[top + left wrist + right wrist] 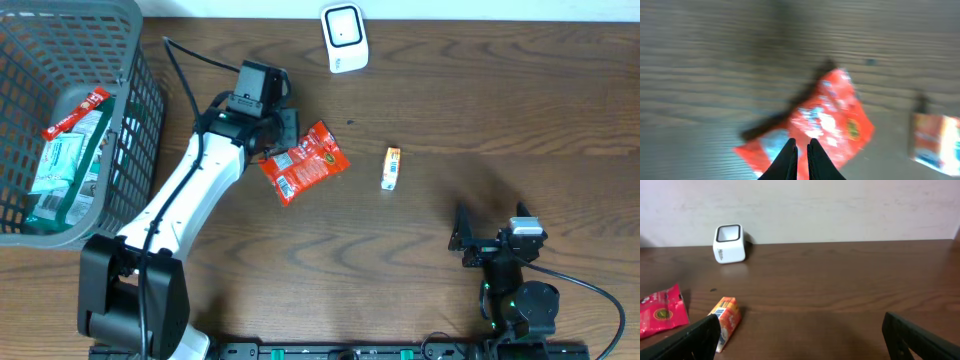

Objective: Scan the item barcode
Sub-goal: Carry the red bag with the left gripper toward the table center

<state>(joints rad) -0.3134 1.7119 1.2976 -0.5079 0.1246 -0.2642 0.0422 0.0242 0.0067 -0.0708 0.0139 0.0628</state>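
A red snack packet point(305, 160) lies on the wood table, left of centre. My left gripper point(274, 150) is shut above the packet's left edge. In the blurred left wrist view the black fingertips point(790, 150) nearly meet over the red packet point(835, 120), and its shadow lies beside it on the wood. The white barcode scanner point(343, 37) stands at the table's far edge, also visible in the right wrist view as a white scanner point(729, 243). My right gripper point(490, 240) hovers at the near right, wide open with nothing in it point(800, 330).
A small orange box point(390, 168) lies right of the packet, and the same box point(725, 321) shows beside my right gripper's left finger in the right wrist view. A grey wire basket point(140, 110) at the far left holds a red stick packet point(75, 112) and a green-white pack point(60, 170).
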